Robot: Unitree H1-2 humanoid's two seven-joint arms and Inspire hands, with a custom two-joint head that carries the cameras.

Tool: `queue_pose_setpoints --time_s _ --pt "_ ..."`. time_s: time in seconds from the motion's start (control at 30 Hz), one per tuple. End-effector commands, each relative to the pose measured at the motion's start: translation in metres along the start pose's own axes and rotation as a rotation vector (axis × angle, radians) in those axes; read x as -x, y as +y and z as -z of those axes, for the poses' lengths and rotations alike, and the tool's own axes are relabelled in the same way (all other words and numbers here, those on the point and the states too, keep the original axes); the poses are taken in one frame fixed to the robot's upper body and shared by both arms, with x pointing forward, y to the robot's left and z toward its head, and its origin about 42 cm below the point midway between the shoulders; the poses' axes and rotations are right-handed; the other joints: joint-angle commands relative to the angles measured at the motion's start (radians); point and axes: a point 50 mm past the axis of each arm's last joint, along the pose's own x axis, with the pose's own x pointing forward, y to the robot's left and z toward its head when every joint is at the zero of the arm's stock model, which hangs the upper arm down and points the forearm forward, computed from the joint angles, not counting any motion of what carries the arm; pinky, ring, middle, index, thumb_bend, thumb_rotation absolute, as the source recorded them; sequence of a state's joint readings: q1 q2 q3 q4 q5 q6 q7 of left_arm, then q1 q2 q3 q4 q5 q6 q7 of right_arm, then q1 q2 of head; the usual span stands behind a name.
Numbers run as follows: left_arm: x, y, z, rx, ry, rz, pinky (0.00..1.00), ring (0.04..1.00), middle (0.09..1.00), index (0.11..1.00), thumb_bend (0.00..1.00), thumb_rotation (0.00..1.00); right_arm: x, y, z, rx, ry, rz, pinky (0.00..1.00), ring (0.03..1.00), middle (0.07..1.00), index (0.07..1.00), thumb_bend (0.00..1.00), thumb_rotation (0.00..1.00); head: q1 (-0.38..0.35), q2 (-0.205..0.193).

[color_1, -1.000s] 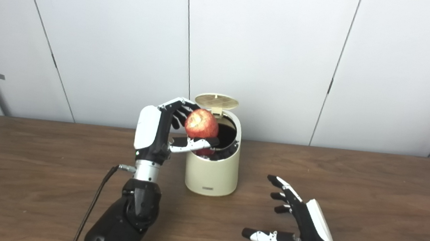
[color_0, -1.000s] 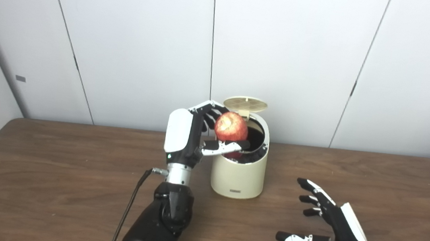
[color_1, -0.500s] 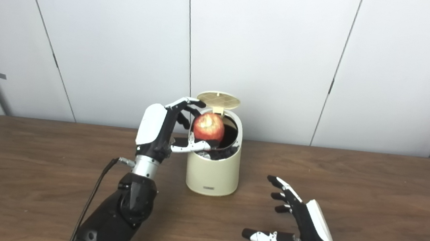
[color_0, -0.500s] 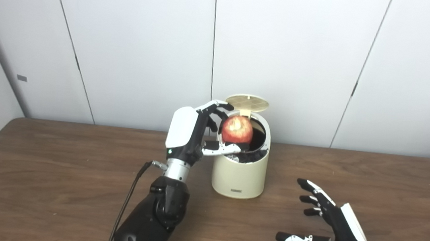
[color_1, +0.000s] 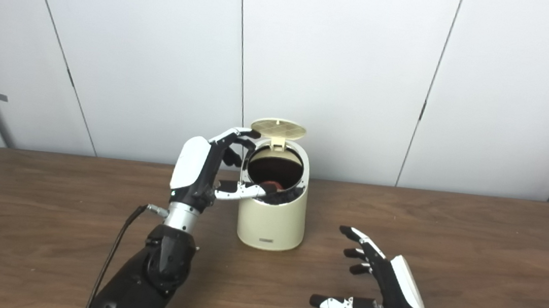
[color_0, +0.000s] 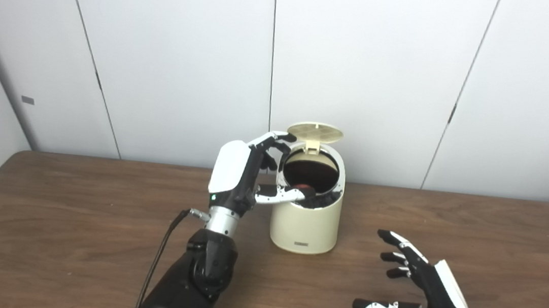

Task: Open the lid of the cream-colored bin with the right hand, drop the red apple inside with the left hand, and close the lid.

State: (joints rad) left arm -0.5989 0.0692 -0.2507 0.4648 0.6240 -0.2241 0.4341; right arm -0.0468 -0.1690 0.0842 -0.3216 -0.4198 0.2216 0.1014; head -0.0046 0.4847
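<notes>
Bin (color_0: pixel 304 223): cream-colored, cylindrical, smooth matte wall, standing upright on the table; small dark label low on its front; mouth showing a dark interior with a black liner edge bunching at the rim.
Lid (color_0: pixel 315 131): round, flat, cream, standing tipped up at the back of the bin on a short hinge tab; ribbed grid pattern showing on its underside.
Apple (color_1: pixel 271 185): red, sitting low inside the bin; only a small reddish patch showing in the dark mouth, partly hidden behind the left thumb.
Left hand (color_0: pixel 247 174): hovering at the bin's left rim, white glossy back plate, black fingers with white segments; fingers curling apart near the lid edge, thumb reaching across the front rim; holding nothing.
Right hand (color_1: pixel 382 293): hanging just above the table, well apart from the bin; fingers spreading wide, thumb pointing left; empty.
Table (color_0: pixel 69 214): dark brown wood grain, rounded far corners.
Cable (color_0: pixel 159 259): thin, black, running down beside the left forearm.
Wall (color_0: pixel 173 51): pale grey flat panels with thin dark seams.
</notes>
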Motion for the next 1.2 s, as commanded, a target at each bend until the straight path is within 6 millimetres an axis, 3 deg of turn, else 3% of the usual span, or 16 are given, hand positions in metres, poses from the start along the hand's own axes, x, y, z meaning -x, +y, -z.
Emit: queue_pose_setpoints --time_s 0.0,0.1,0.27,0.33,0.5,0.63,0.9,1.17 --pt "-0.01 0.007 -0.013 0.039 -0.067 -0.05 0.45 0.569 0.646 0.712 0.94 0.36 -0.003 -0.008 -0.016 -0.001 -0.09 0.046 0.67 0.787 0.885 0.845 0.64 0.14 0.004 0.001" --pt "-0.006 0.012 -0.012 0.084 -0.068 -0.108 0.42 0.534 0.606 0.645 0.75 0.28 -0.002 -0.008 -0.014 -0.007 -0.085 0.042 0.68 0.799 0.885 0.847 0.63 0.14 0.007 0.001" --pt "0.0 0.027 -0.01 0.215 -0.064 -0.182 0.37 0.507 0.588 0.602 0.67 0.18 -0.002 -0.007 -0.01 -0.006 -0.088 0.037 0.69 0.8 0.885 0.845 0.62 0.14 0.019 0.0" --pt "0.002 0.036 -0.009 0.301 -0.06 -0.204 0.37 0.515 0.597 0.61 0.65 0.19 -0.002 -0.007 -0.009 -0.006 -0.091 0.037 0.69 0.793 0.883 0.845 0.61 0.15 0.022 0.0" --pt "0.008 0.065 -0.003 0.483 -0.064 -0.23 0.47 0.588 0.64 0.656 0.61 0.19 -0.003 -0.008 -0.006 -0.002 -0.096 0.034 0.68 0.786 0.874 0.847 0.61 0.15 0.032 0.001" --pt "0.018 0.088 0.007 0.568 -0.023 -0.244 0.5 0.619 0.673 0.688 0.67 0.31 -0.003 -0.009 -0.005 -0.004 -0.097 0.035 0.68 0.79 0.876 0.844 0.61 0.16 0.038 0.003" --pt "0.055 0.105 0.028 0.593 0.068 -0.201 0.51 0.65 0.702 0.714 0.73 0.28 -0.006 -0.014 -0.006 -0.003 -0.087 0.043 0.69 0.8 0.88 0.85 0.62 0.16 0.047 0.004" --pt "0.098 0.108 0.046 0.629 0.184 -0.151 0.53 0.666 0.726 0.732 0.74 0.26 -0.01 -0.017 -0.006 0.0 -0.091 0.043 0.69 0.801 0.886 0.847 0.62 0.11 0.058 0.003"
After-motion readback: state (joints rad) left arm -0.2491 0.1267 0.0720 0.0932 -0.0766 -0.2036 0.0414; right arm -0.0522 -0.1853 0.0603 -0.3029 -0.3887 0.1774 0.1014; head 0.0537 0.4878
